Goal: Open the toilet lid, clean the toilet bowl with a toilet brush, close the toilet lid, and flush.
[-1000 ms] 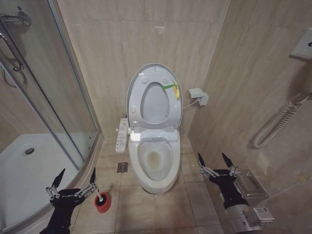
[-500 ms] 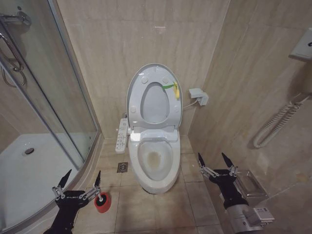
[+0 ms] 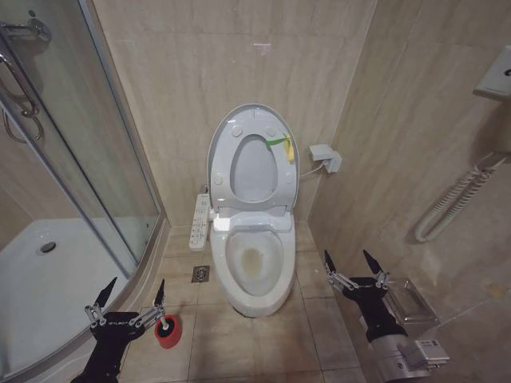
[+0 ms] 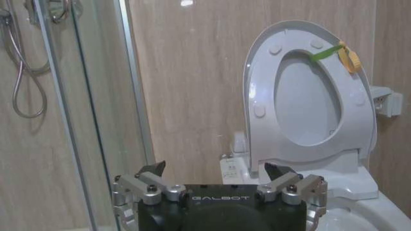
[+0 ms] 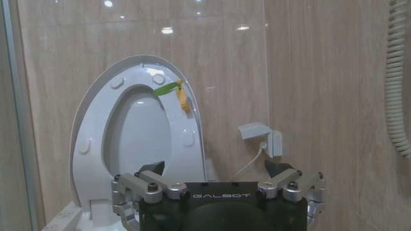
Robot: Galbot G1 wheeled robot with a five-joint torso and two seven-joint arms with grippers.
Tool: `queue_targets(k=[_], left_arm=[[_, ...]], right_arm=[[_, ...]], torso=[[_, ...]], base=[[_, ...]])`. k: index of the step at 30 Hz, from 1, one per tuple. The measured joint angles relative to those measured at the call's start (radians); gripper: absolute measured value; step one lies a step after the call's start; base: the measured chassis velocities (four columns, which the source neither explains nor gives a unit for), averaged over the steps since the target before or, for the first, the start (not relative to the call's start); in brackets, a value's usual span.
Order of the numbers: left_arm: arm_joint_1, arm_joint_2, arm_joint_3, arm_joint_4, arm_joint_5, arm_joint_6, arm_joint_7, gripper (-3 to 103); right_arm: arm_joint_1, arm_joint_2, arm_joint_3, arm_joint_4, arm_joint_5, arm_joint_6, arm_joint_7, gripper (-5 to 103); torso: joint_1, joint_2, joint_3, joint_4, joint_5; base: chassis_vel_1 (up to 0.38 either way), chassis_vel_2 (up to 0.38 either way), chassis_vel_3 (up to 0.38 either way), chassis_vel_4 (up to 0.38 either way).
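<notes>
The toilet lid (image 3: 254, 171) stands raised against the wall, with the ring seat (image 3: 227, 163) folded up against it. Below them the toilet bowl (image 3: 255, 270) lies open, with a yellowish stain at its bottom. The toilet brush (image 3: 166, 325) sits in its red cup on the floor, left of the bowl. My left gripper (image 3: 134, 285) is open, hanging just left of and above the cup. My right gripper (image 3: 346, 257) is open too, to the right of the bowl. The left wrist view has the left gripper (image 4: 215, 168) facing the lid (image 4: 308, 106). In the right wrist view the right gripper (image 5: 215, 166) faces the lid (image 5: 138, 130).
A long button panel (image 3: 199, 222) hangs at the bowl's left side, with a floor drain (image 3: 200, 274) below it. The glass shower enclosure (image 3: 88, 159) and its tray (image 3: 48, 271) close off the left. A wall socket box (image 3: 326, 157), a coiled cord (image 3: 451, 203) and a metal holder (image 3: 409, 299) line the right wall.
My left gripper has shifted a little to the right, closer to the red cup. The right arm, lid and bowl have not moved.
</notes>
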Motion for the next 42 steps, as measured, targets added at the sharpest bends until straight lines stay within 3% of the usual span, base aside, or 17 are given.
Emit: queue_targets(k=[42], left_arm=[[0.0, 0.0, 0.001, 0.0, -0.001, -0.001, -0.002, 100]], right_arm=[[0.0, 0.0, 0.0, 0.0, 0.0, 0.0, 0.0, 100]], torso=[[0.0, 0.0, 0.0, 0.0, 0.0]], base=[[0.0, 0.0, 0.0, 0.0]])
